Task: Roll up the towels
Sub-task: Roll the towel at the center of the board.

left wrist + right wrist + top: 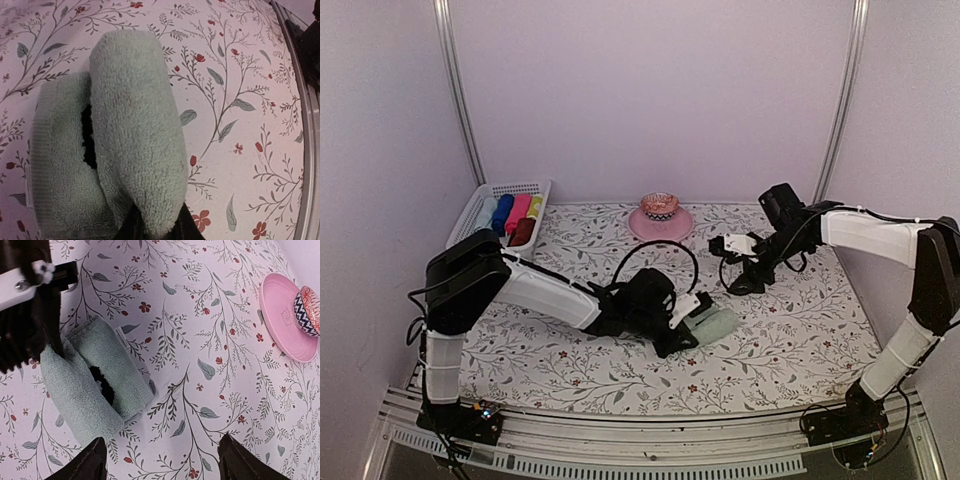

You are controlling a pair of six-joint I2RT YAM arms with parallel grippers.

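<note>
Floral-printed cloth (800, 340) covers the worktop, where a pale sage green terry towel (715, 325), loosely rolled, lies nearer the arms' bases than a round pink plate (660, 224). The left arm (550, 295) stretches low and almost flat, jaws narrow, pinching the roll's end. The right arm (865, 235) bends high to the plate's right, jaws wide and empty.

A floral cover (800, 330) spreads over the whole table. At the far left stands a white slatted basket (525, 184). Far centre sits a pink plate (638, 226), a patterned bowl (660, 205) on it
</note>
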